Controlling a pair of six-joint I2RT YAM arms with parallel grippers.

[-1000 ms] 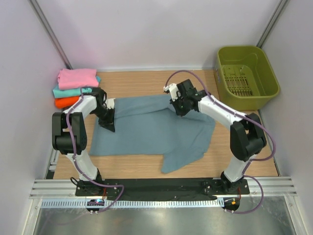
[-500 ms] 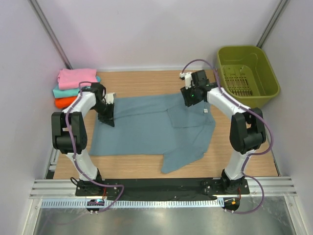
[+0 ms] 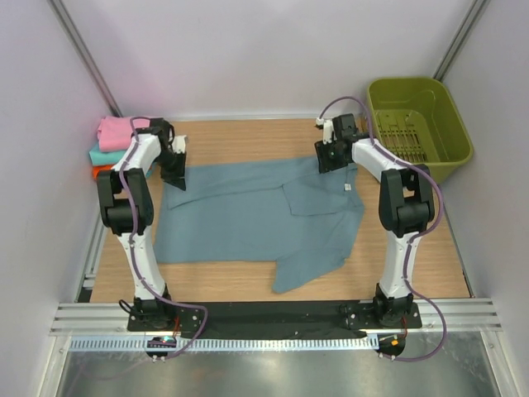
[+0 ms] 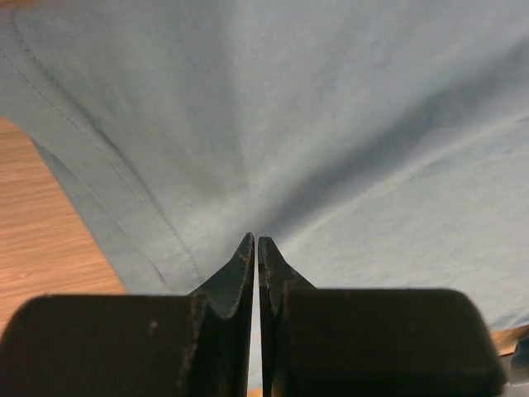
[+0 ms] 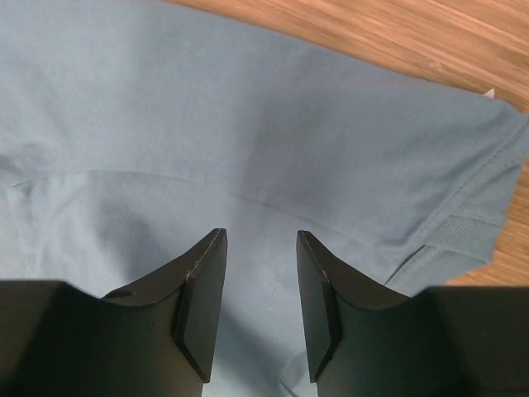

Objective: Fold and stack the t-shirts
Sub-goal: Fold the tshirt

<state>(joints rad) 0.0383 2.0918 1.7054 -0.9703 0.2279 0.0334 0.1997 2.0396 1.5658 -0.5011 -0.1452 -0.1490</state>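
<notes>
Where you look down from above, the slate-blue t-shirt (image 3: 248, 215) lies spread on the wooden worktop (image 3: 240, 136), with pale walls (image 3: 248, 50) around it, folded t-shirts (image 3: 120, 136) stacked far left and an olive-green basket (image 3: 417, 116) far right. Your left wrist view shows the left gripper (image 4: 255, 240) shut on nothing above that shirt. Your right wrist view shows the right gripper (image 5: 260, 236) released, jaws apart over the cloth.

bare table (image 3: 248, 141) open behind the blue-grey t-shirt (image 3: 240, 219), folded stack (image 3: 114, 132) at far left, basket (image 3: 405, 132) at far right

The white neck label (image 3: 348, 187) on the blue-grey t-shirt (image 3: 248, 219) is illegible.
</notes>
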